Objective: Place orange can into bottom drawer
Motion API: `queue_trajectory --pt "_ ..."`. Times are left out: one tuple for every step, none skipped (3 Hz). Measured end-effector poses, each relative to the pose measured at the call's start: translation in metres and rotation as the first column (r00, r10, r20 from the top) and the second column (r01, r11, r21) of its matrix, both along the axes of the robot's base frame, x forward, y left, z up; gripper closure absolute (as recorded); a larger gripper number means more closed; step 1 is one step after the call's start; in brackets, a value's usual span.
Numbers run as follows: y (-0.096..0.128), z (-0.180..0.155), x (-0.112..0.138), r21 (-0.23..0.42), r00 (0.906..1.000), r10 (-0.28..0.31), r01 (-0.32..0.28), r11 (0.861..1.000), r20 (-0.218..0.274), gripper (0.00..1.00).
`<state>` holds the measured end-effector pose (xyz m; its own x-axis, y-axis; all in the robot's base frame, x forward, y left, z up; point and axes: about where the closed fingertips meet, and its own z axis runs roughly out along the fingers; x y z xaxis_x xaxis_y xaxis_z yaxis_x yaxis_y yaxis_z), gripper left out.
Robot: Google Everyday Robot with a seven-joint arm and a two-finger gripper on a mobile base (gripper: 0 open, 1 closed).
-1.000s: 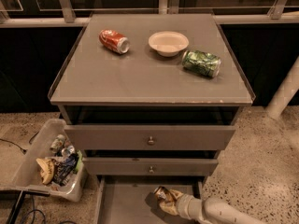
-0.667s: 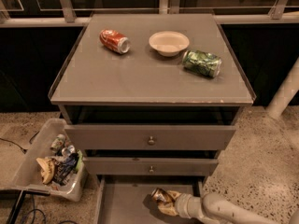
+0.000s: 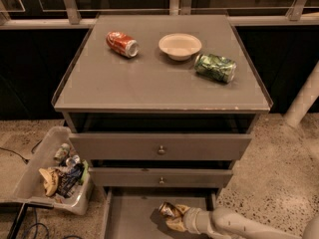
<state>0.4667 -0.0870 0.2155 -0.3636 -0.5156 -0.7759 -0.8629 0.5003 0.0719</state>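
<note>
The orange can has a silver end and sits held in my gripper over the right part of the bottom drawer, a wide flat grey tray pulled out under the cabinet. My pale arm reaches in from the lower right. The gripper's fingers are closed around the can, low above the drawer floor.
On the cabinet top lie a red can, a white bowl and a green can. Two upper drawers with round knobs are slightly open. A clear bin of trash stands on the floor at left. A white post stands at right.
The gripper with the orange can has shifted slightly left and deeper over the bottom drawer. Nothing else has moved.
</note>
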Motion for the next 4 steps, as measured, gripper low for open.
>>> queue_trajectory --pt "0.009 -0.013 -0.002 -0.022 1.0000 0.002 -0.003 1.000 -0.009 1.00" --pt "0.013 -0.026 -0.002 -0.030 0.9998 -0.005 0.004 1.000 -0.021 1.00" --pt "0.012 -0.041 0.000 -0.042 0.9993 -0.022 0.021 0.999 -0.030 1.00" --pt "0.006 -0.053 0.005 -0.058 0.9984 -0.043 0.041 0.997 -0.037 1.00"
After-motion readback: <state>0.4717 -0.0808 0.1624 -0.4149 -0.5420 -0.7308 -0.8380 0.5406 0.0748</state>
